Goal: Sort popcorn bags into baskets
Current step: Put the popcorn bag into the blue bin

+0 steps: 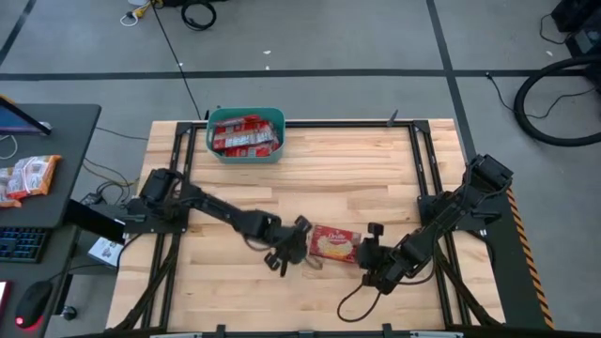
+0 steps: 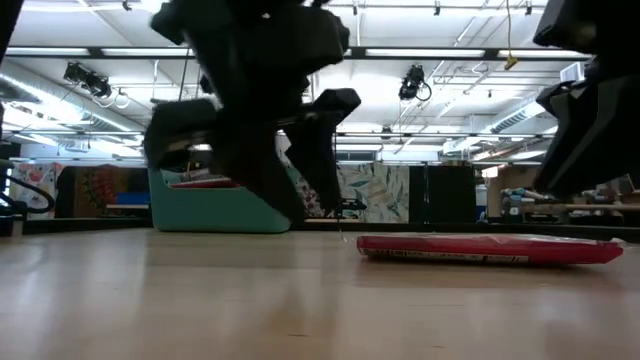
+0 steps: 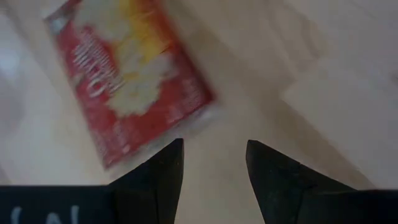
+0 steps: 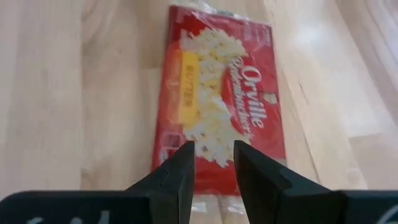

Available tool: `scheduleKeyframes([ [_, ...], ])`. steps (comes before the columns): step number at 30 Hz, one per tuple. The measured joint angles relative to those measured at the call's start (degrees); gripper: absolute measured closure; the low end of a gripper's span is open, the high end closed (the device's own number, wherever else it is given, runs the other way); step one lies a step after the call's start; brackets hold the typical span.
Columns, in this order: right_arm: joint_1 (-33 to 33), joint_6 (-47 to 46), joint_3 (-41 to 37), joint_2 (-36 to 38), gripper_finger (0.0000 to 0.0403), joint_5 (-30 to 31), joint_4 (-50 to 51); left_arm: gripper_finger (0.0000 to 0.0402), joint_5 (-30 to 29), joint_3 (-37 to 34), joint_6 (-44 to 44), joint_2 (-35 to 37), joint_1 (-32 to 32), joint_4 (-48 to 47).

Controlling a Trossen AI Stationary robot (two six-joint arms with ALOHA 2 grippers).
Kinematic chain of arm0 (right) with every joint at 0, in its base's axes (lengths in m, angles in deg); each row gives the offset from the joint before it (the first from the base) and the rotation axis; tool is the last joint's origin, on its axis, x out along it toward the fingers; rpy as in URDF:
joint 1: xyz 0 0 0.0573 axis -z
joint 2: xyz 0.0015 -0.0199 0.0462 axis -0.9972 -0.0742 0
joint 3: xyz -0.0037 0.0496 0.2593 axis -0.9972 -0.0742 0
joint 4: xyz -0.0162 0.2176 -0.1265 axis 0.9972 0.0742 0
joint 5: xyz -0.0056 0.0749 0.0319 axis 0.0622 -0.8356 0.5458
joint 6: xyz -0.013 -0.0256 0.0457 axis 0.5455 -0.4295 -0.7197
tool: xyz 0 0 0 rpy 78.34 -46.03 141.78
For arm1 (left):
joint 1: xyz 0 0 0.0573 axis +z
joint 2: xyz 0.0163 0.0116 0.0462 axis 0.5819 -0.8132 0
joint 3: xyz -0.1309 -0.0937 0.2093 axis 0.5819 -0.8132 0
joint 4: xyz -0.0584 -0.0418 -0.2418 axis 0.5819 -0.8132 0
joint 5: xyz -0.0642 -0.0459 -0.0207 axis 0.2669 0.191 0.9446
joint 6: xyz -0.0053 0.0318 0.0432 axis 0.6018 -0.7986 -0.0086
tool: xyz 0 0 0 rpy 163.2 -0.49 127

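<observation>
1. Far left, off the table: a dark side desk (image 1: 56, 122) carried a few paler orange-and-white packets (image 1: 26, 176).
2. The teal basket (image 1: 246, 152) sat at the table's (image 1: 357, 169) far edge, left of centre, w/ several red popcorn bags (image 1: 244, 134) lying flat inside. In the low view it stood behind the left arm.
3. The left gripper (image 1: 287, 250) was over the table's middle, near the front, just left of the loose bag. Its fingers (image 3: 163, 177) were apart w/ nothing between them – only bare wood showed in the gap, the bag's corner just beyond the tips.
4. One loose popcorn bag (image 1: 335, 243) lay flat on the wood between the two grippers, picture side up.
5. The right gripper (image 1: 374, 250) was just right of that bag, aimed at its short edge. Its fingers (image 4: 177, 177) stood narrowly parted – empty, w/ tips at the bag's near end (image 4: 221, 99); can't tell if they touched it.
</observation>
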Motion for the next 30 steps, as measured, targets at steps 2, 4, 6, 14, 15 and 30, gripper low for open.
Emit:
scheduleKeyframes([
  [2,0.27,-1.04,-0.86,0.0,0.0286,0.58,-0.6,0.0224,-2.71,-0.09,-3.1,-0.31,-1.85,0.26],
  [4,0.51,-2.04,-1.37,0.0,0.0286,0.7,-2.0,0.0224,-5.51,0.09,-6.74,-1.45,-3.28,3.37],
  [6,0.71,-2.38,-1.51,0.0,0.0286,0.98,-2.26,0.0224,-9.31,-0.07,-10.33,-2.49,-4.62,4.12],
  [14,0.97,-2.35,-1.53,0.0,0.0286,1.03,-5.1,0.0224,-15.74,-0.02,-21.3,-6.87,-6.34,10.08],
  [15,0.95,-2.35,-1.53,0.0,0.0286,1.03,-5.34,0.0224,-16.02,0.02,-21.34,-7.4,-6.32,11.32],
  [30,1.65,-2.22,-1.76,-0.02,0.0286,-0.93,-7.38,0.0282,-15.48,-0.02,-21.53,-7.54,-5.84,11.79],
])
